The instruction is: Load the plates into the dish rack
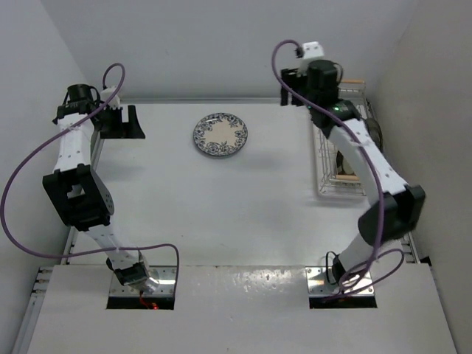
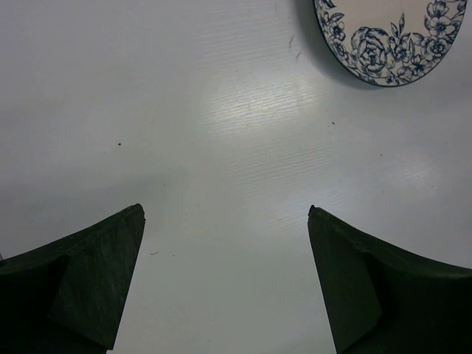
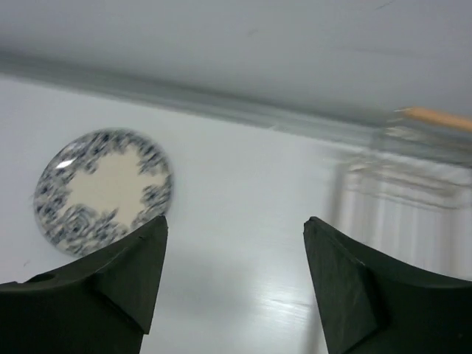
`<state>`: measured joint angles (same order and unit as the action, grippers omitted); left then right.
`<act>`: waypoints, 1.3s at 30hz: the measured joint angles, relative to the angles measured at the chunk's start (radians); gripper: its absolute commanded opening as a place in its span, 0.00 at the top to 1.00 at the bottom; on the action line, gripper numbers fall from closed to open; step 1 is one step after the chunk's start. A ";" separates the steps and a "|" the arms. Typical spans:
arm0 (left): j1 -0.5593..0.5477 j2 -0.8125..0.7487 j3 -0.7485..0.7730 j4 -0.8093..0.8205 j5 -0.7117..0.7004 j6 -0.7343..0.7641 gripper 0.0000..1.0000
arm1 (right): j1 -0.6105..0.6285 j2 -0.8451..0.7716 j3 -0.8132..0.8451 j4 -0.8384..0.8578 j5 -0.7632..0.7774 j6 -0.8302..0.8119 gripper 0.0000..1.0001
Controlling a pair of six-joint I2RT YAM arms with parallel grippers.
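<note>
The blue-and-white floral plate (image 1: 220, 135) lies flat on the table at the back centre. It also shows in the left wrist view (image 2: 391, 37) and, blurred, in the right wrist view (image 3: 103, 190). The white wire dish rack (image 1: 324, 166) stands at the right edge, partly hidden by my right arm. A dark-rimmed plate (image 1: 376, 131) and a cream-centred one (image 1: 346, 166) stand on edge in it. My left gripper (image 1: 127, 122) is open and empty, left of the floral plate. My right gripper (image 1: 289, 87) is open and empty, raised between the floral plate and the rack.
Grey walls close in the table at the back and both sides. The rack's wooden handle (image 3: 435, 116) shows at the back right by the wall. Purple cables loop from both arms.
</note>
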<state>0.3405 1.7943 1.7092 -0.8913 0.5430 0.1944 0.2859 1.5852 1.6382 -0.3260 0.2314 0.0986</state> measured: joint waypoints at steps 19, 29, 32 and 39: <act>-0.002 0.000 -0.084 0.009 -0.081 0.003 0.04 | 0.074 0.769 0.059 0.247 -0.347 0.867 0.43; -0.002 -0.001 -0.131 0.037 -0.043 0.015 0.11 | 0.079 0.921 0.154 0.433 -0.368 1.167 0.89; -0.002 -0.001 -0.243 0.045 -0.005 0.063 0.14 | 0.082 0.947 0.164 0.467 -0.385 1.218 1.00; -0.021 -0.106 -0.597 0.105 -0.029 0.159 0.14 | 0.097 0.931 0.138 0.502 -0.362 1.154 1.00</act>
<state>0.3195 1.6878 1.1118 -0.7868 0.5137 0.3531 0.3824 2.5160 1.7763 0.1757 -0.1310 1.2526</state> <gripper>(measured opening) 0.859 0.024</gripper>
